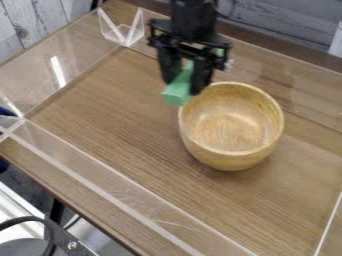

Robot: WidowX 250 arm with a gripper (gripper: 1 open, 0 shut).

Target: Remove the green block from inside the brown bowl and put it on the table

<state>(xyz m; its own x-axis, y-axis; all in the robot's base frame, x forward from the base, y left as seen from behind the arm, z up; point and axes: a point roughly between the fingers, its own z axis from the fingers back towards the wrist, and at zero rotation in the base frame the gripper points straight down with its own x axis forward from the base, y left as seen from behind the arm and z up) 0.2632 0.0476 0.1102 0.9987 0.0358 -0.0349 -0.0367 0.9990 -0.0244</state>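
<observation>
The black robot claw (179, 84) is clenched on the small bright green rectangular block (177, 94), near the rim of the round light tan wooden bowl (230, 128), on its upper-left side as the camera sees it. The fingers and the dark arm above them cover part of the block, so its full outline and the exact contact are hard to make out. The block looks raised above the brown wood-grain counter (100, 125), though its height is hard to judge, and whether it touches the rim cannot be told from this view.

Inside the bowl, the pale wood floor and inner wall are in view, with the block outside the opening. The bowl rests upright on the counter, its outer wall hidden on the far side.

The upper arm is cut off by the top edge. Low clear acrylic walls (94, 178) run along the counter, their edges faint against the wood. Towards the upper left, a clear angular piece (122, 27) is hard to read. At the lower left, a black cable (50, 224) runs out of frame
</observation>
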